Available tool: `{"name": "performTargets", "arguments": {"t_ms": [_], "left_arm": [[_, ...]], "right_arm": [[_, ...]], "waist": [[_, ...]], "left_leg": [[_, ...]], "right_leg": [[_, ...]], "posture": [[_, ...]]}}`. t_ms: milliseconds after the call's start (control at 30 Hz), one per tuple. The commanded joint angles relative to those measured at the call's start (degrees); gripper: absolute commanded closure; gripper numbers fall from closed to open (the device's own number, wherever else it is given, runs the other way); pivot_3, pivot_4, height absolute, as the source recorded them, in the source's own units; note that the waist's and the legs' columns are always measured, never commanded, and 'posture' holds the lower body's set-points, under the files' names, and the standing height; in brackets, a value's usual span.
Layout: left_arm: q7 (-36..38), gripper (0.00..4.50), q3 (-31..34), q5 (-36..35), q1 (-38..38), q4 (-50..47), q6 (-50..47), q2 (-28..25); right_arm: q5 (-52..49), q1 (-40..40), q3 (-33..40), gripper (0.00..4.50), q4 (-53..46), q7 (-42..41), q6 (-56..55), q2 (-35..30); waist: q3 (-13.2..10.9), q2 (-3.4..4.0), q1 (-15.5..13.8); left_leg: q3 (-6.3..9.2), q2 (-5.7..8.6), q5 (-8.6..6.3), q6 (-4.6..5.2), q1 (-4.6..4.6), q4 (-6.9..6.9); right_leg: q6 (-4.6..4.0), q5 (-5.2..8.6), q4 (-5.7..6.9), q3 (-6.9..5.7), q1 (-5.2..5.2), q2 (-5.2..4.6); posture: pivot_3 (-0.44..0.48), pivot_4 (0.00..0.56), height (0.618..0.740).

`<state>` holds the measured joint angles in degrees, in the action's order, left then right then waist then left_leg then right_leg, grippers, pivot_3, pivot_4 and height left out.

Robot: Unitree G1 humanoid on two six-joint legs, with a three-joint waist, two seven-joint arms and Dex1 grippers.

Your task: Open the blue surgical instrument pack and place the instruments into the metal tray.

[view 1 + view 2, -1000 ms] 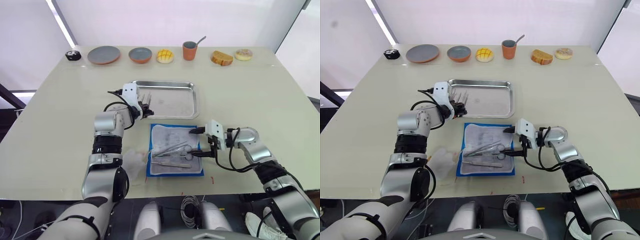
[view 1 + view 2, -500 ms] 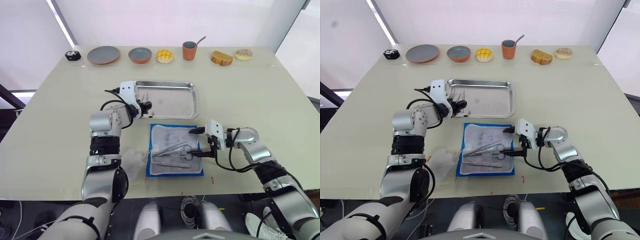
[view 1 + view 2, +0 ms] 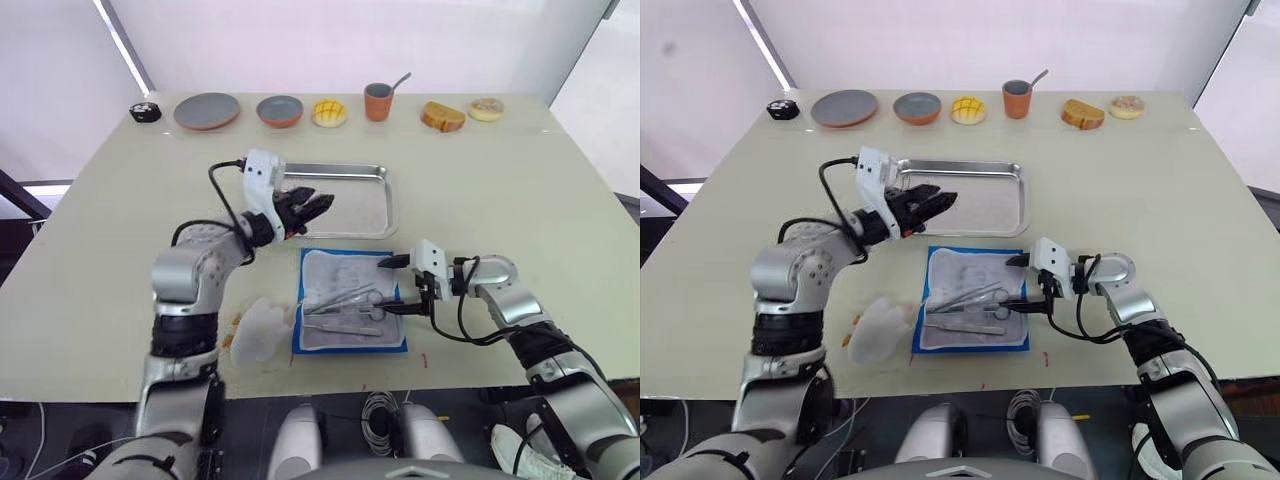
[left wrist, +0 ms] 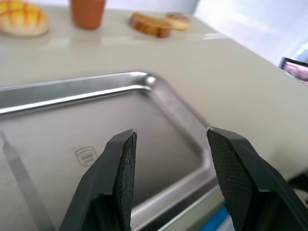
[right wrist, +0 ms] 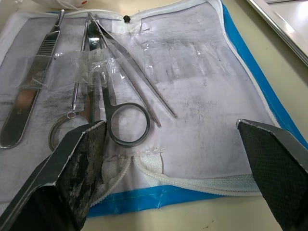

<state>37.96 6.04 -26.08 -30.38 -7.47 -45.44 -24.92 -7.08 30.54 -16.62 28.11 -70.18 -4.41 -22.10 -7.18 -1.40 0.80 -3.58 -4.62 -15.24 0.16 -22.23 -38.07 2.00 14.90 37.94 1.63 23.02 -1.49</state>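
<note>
Instruments (image 5: 103,91) are lying on the opened blue surgical instrument pack (image 3: 350,300) near the table's front edge, the right gripper (image 3: 405,285) hovering spread wide at its edge. Beyond, the left gripper (image 3: 312,203) is hanging spread over the metal tray (image 3: 345,197).

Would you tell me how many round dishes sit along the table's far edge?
2: a grey plate at the far left, and a smaller bowl just right of it.
</note>
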Motion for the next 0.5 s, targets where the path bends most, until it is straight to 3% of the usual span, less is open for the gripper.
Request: {"name": "performTargets", "arguments": {"t_ms": [33,133,367,467,500], "left_arm": [[9.17,2.05,0.51,-4.13,1.54,-3.77,3.14,-4.18],[20.53,2.05,-0.45,-4.34,7.01,-5.31,9.27,-11.28],[33.02,2.05,3.55,-8.21,14.97,-3.68,13.22,-20.35],[37.23,1.20,6.35,-9.73,18.06,-2.45,13.63,-24.39],[38.67,0.67,7.51,-9.92,19.21,-1.61,13.96,-25.85]], "right_arm": [[3.94,-2.90,-2.97,0.00,4.95,-0.39,1.34,-0.74],[3.78,-2.93,-2.76,0.00,5.02,-0.52,1.08,-0.67],[3.68,-2.75,-2.38,0.00,5.70,-0.64,0.46,-0.76],[3.65,-2.75,-2.23,0.00,5.90,-0.82,0.22,-1.02],[3.66,-2.76,-2.17,0.00,5.96,-0.90,0.12,-1.17]], "waist": [[0.00,-0.01,-0.09],[-0.01,0.02,0.02],[0.02,-0.03,-0.13],[0.00,-0.01,-0.13],[0.00,0.00,-0.14]], "left_leg": [[0.00,0.00,-0.05,0.08,0.01,0.00],[-0.03,0.00,-0.13,0.24,0.06,0.00],[-0.12,0.00,-0.14,0.25,0.21,0.18],[-0.16,-0.01,-0.14,0.25,0.24,0.25],[-0.16,-0.01,-0.14,0.25,0.25,0.25]], "right_leg": [[0.00,0.00,0.00,0.00,0.00,0.00],[-0.01,0.01,-0.02,0.02,-0.03,-0.01],[-0.08,0.06,-0.02,0.06,-0.05,-0.03],[-0.10,0.08,-0.03,0.10,-0.04,-0.04],[-0.11,0.08,-0.02,0.09,-0.04,-0.04]], "posture": [[0.000,0.150,0.740],[0.000,0.150,0.740],[0.000,0.150,0.740],[0.000,0.150,0.740],[0.000,0.150,0.740]]}}
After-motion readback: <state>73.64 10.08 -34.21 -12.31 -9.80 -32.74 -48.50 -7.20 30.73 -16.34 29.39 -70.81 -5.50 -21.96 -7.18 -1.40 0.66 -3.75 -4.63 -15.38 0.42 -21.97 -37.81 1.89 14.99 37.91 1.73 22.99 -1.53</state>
